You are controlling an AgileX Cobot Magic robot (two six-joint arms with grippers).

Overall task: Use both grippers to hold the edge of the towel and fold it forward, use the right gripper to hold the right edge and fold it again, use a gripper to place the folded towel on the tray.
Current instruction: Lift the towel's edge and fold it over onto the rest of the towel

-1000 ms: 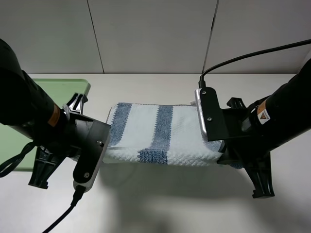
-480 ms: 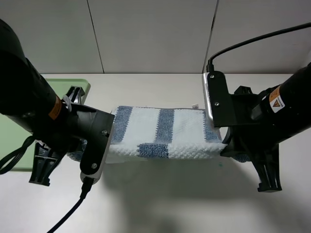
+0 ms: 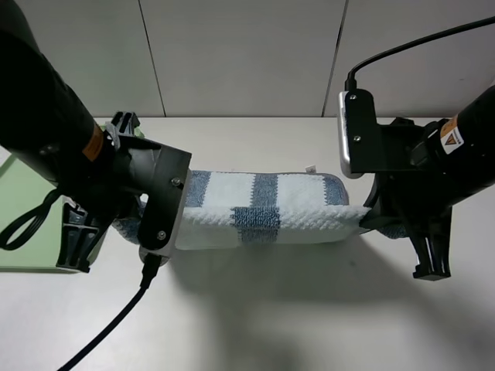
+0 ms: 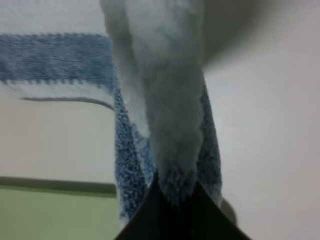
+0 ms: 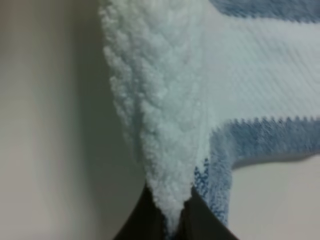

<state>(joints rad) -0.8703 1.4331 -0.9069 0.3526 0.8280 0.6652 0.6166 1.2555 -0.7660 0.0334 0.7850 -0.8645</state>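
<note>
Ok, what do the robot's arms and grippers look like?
The left arm and right arm are bulky and black, each with an orange label; the right one shows a triangle mark. Each carries a black, silver-edged plate with screws and a trailing black cable. The left gripper and right gripper have dark fingers.

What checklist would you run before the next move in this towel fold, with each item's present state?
1. The left end effector is shut on the towel edge: ok.
2. The right end effector is shut on the opposite end of that edge: ok.
3. The lifted edge runs fairly straight between them: ok.
4. The far part of the towel lies flat on the table: ok.
5. The lifted edge is brought over to the far edge: not ok, it hangs partway across.
6. The tray is free for placing: cannot tell, the left arm hides most of it.
</note>
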